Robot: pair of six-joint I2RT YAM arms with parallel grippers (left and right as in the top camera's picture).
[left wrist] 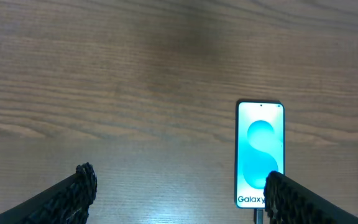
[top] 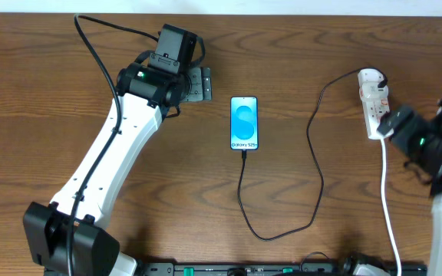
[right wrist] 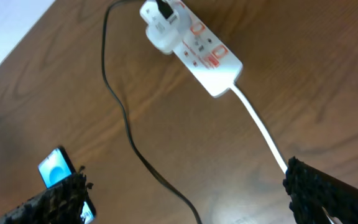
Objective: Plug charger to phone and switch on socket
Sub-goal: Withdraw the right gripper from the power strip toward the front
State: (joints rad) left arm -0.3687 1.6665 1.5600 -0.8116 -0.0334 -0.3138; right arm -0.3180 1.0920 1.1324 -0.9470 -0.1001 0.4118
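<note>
The phone (top: 244, 123) lies flat mid-table with its light-blue screen lit; it also shows in the left wrist view (left wrist: 260, 152) and the right wrist view (right wrist: 56, 168). The charger cable (top: 316, 176) runs from the phone's bottom edge, where its tip (top: 244, 154) touches the phone, in a loop to a white plug (right wrist: 163, 7) seated in the socket (top: 373, 100). The socket also shows in the right wrist view (right wrist: 197, 48). My left gripper (top: 199, 83) (left wrist: 182, 193) is open and empty, left of the phone. My right gripper (top: 390, 126) (right wrist: 188, 186) is open and empty, by the socket's near end.
The socket's thick white cord (top: 390, 215) runs from the strip toward the table's front edge, also seen in the right wrist view (right wrist: 260, 124). The wooden table (top: 129, 230) carries nothing else. The table's far edge (top: 282, 9) borders a pale wall.
</note>
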